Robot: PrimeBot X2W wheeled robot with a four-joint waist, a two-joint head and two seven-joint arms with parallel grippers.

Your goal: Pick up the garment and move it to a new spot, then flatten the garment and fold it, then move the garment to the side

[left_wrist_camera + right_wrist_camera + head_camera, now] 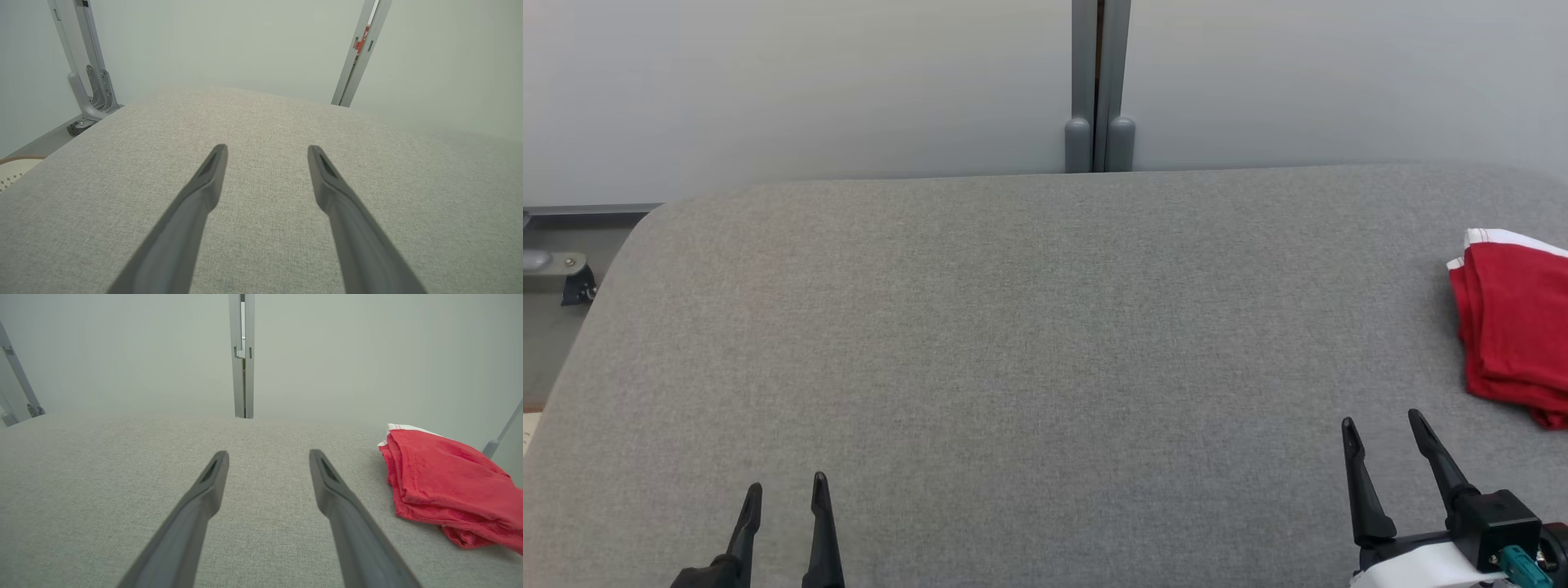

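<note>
Two grippers stand over the near edge of the grey bench (1013, 327), the left gripper (787, 482) toward the near left corner and the right gripper (1382, 418) toward the near right corner. Each has its jaws spread wide with nothing between them. One red garment (1515, 327) with white trim lies in folded layers at the bench's right edge, near the right gripper but apart from it.
</note>
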